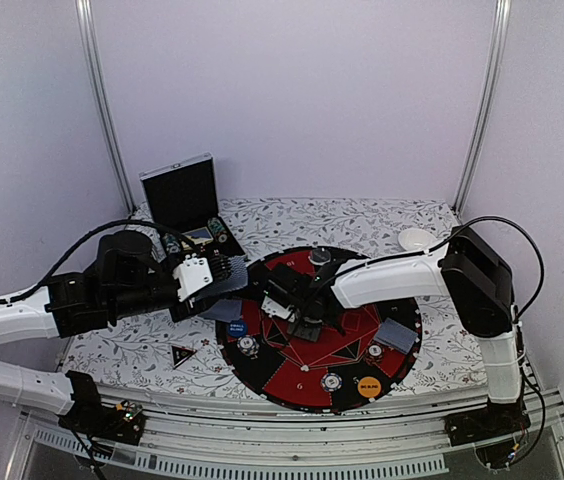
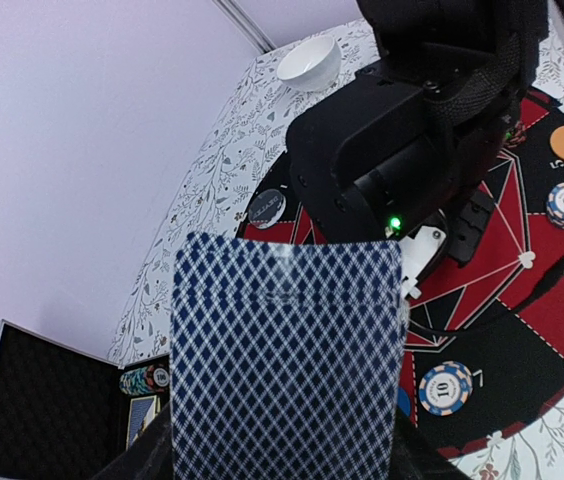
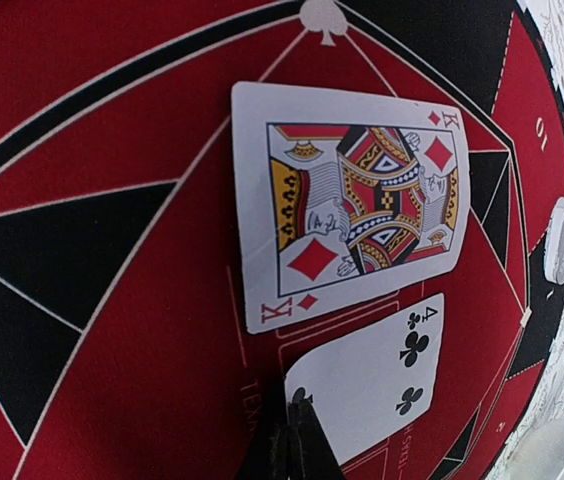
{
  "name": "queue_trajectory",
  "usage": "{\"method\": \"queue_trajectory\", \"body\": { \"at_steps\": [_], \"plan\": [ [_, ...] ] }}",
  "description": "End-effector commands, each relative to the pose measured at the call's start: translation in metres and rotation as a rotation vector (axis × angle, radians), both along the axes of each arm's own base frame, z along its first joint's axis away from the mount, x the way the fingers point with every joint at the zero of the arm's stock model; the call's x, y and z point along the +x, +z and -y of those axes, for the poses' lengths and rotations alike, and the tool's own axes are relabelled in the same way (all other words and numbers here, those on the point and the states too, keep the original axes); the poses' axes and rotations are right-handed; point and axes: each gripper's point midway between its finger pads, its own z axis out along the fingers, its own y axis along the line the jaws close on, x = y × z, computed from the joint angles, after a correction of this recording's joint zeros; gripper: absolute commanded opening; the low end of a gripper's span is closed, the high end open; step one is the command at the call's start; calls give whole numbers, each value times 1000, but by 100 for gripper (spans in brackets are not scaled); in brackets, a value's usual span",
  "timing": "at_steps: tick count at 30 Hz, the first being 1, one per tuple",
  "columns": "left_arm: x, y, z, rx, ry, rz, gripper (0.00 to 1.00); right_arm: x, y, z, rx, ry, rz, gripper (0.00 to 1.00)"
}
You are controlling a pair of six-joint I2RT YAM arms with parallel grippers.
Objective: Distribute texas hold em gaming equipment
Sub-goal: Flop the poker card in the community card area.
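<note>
Seemingly chips (image 2: 145, 379) and cards (image 2: 141, 416) inside case (image 2: 37, 405)

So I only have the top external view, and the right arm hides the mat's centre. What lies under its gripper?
Observer: Two face-up cards on the mat: a king of diamonds and, nearer the right gripper, a four of clubs.
Reviewer: Is that gripper open?
Observer: No, shut, its tips at the four's corner; whether they pinch it, I cannot tell.
Reviewer: And the left gripper, what's its load?
Observer: Blue diamond-patterned card backs, facing its camera.
</note>
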Motion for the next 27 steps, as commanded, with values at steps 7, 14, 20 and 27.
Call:
{"method": "queue_trajectory", "body": {
  "at_steps": [7, 14, 20, 27],
  "plan": [
    [0, 7, 3, -27, -3, 22, 53, -8, -14, -1, 1, 58, -81, 2],
    [0, 8, 2, -29, 0, 25, 53, 0, -15, -8, 11, 74, -68, 2],
    [1, 8, 2, -28, 5, 28, 54, 7, -12, -15, 16, 87, -48, 2],
    [1, 10, 0, -32, 11, 35, 54, 5, -12, -14, 28, 74, -62, 2]
  ]
}}
